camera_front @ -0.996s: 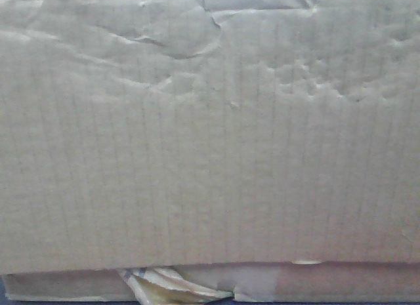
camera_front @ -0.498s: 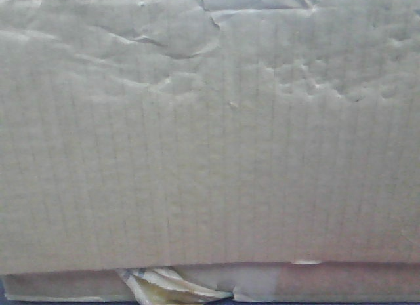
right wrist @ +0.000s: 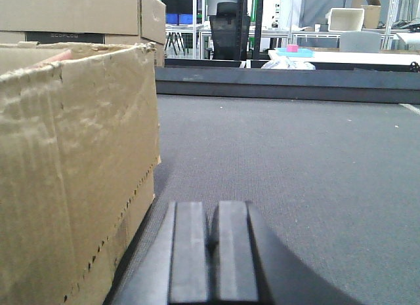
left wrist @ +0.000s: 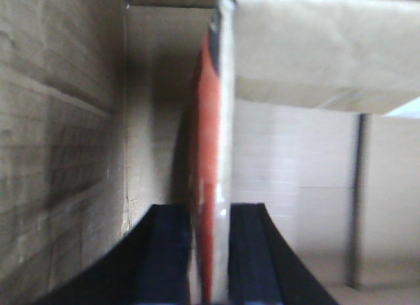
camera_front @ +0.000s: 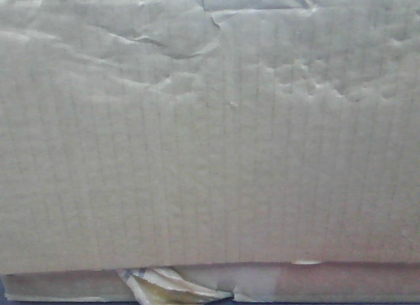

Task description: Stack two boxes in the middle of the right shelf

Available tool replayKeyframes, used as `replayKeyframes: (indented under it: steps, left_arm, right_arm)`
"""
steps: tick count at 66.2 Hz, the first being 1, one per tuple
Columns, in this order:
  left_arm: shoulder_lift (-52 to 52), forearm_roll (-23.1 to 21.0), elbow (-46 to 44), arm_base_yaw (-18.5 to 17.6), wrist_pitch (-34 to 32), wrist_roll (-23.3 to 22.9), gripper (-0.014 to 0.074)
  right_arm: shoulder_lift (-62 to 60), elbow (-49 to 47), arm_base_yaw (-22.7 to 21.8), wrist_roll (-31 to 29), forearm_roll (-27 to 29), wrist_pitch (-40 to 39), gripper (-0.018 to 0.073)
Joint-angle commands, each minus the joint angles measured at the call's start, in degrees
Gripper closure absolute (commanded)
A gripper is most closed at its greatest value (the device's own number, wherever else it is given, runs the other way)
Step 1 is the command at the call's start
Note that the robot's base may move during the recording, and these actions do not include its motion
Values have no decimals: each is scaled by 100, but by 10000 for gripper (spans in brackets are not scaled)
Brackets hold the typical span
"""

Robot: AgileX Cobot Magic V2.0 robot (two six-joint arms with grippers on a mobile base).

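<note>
Stacking doesn't look done yet; tall brown corrugated cardboard box (camera_front: pixel 210 154) sits on flat taped cardboard box (camera_front: pixel 341 283). Left pincer (left wrist: pixel 211 216) pinches a red-faced cardboard flap. Right pincer (right wrist: pixel 211 216), pressed together and empty, has a box just left. Shelf unseen; stacking remains.

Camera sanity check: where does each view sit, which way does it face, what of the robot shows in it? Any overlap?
Front: right up against the side of the tall box, with the flat box below it; no robot parts show.
Left wrist: looks along the left gripper, shut on a red-faced cardboard flap; cardboard all round.
Right wrist: low over the dark grey surface, facing the room; right gripper shut and empty; open-topped box at left.
Shared: brown cardboard in all three; cannot tell if it is the same box.
</note>
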Motion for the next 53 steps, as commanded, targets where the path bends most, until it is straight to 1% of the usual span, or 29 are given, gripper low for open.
replayKeyframes:
  steps: [1,7,11,19,33,44,47,50,53]
  left_arm:
    - [-15,-32,-17,-40,-48,-68,368]
    - [-15,-32,-17,-40,-76,-68,279]
    - [-28,-32,-30,-40,-76,-68,252]
    - [-130,-32,-75,-40,-76,-68,246]
    - [-453,-32,-604,-40,-35,-1,246]
    - [-716,-32,-1019,-40,131,357,246]
    - [-797,78,-1075,-40,310,471,246]
    - [-872,310,-1087,-40,310,472,246]
    - [-928,639,-1087,-40,310,472,246]
  right_arm:
    - [-16,6,-23,-36,6,-98,727]
    - [-16,6,-23,-36,6,-98,727]
    - [-16,6,-23,-36,6,-98,727]
    - [-16,6,-23,-36,6,-98,727]
    - [-16,6,-23,-36,6,-98,727]
    - [-16,6,-23,-36,6,-98,727]
    - [-16,6,-23,-36,6,-98,727]
    - [-16,6,-23,-36,6,-98,727]
    - [-16,6,-23,-36,6,-98,727]
